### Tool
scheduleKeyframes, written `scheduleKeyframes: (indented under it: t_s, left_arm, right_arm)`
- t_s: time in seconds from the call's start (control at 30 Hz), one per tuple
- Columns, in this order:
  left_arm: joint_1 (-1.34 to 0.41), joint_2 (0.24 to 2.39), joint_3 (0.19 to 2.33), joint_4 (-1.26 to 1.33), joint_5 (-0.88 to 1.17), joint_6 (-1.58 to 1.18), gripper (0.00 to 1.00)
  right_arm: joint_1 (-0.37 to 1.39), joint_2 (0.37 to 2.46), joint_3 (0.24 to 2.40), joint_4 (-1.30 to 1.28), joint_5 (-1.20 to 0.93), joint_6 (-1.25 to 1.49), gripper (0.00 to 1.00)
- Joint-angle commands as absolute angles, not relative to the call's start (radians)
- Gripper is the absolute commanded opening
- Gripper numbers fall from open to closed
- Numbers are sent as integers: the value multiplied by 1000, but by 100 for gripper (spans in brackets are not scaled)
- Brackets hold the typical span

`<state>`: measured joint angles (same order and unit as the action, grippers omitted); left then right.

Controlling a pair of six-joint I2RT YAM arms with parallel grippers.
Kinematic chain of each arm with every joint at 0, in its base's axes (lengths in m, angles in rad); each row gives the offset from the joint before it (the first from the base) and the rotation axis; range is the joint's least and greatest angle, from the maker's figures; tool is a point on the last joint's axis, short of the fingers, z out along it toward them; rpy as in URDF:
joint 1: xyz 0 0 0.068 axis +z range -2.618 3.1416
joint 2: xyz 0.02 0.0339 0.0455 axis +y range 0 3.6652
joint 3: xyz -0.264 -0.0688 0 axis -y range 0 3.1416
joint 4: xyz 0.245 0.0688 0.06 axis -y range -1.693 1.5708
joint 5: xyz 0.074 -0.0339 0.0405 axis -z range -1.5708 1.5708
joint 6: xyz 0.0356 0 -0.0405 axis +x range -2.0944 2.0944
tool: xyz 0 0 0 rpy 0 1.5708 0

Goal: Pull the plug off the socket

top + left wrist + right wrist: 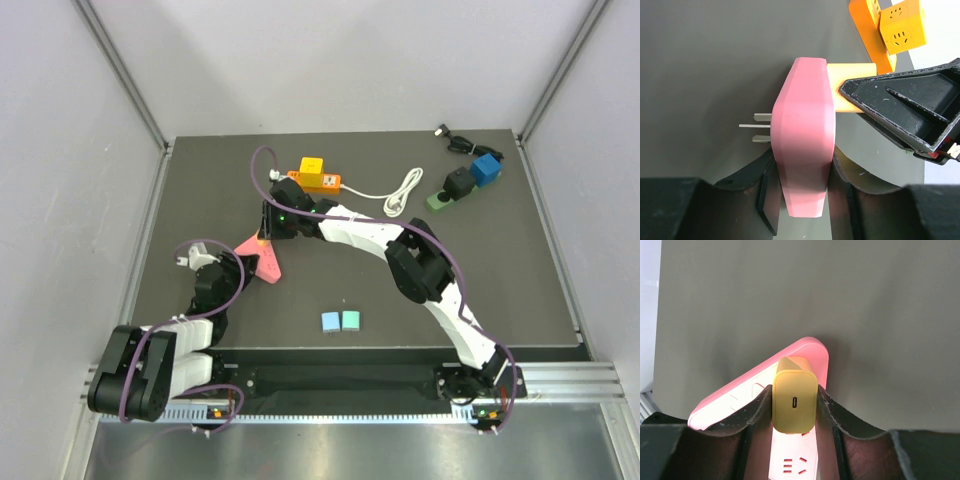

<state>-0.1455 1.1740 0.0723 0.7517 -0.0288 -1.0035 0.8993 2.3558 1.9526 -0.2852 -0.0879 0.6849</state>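
Observation:
The pink three-sided socket (pixel 262 258) lies left of the table's middle. My left gripper (pixel 238 272) is shut on its near edge; in the left wrist view the pink socket (pixel 805 130) sits pinched between both fingers (pixel 767 200), with metal prongs (pixel 760 126) sticking out of its left face. A yellow plug (pixel 794 400) with a USB-C slot is seated in the pink socket (pixel 735 400). My right gripper (pixel 794 412) is shut on the plug, one finger on each side. From the left wrist, the plug (pixel 852 72) shows partly behind the right gripper's black finger (pixel 910 110).
An orange power cube and strip (pixel 318 176) with a white cable (pixel 398 190) lie behind the socket. A green adapter (pixel 448 192), a blue one (pixel 488 168) and a black cable (pixel 455 138) sit at the back right. Two small blue and green blocks (pixel 341 321) rest near the front.

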Motion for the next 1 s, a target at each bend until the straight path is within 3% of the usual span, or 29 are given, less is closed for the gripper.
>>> scheduleKeyframes:
  t_s: [0.0,0.27,0.63,0.97]
  left_arm:
    - [-144,1192,37,624,-61,-956,0]
    - [-144,1192,43,614,-67,-962,0]
    - [-144,1192,43,611,-72,-973,0]
    - [-144,1192,48,601,-74,-979,0]
  right_arm:
    - [913,2358,2011,-282,-86,678,17]
    - [899,2341,2063,-348,-63,640,0]
    - [873,2316,2069,-308,-119,727,0]
    - [824,2209,1870,-137,-213,825,0]
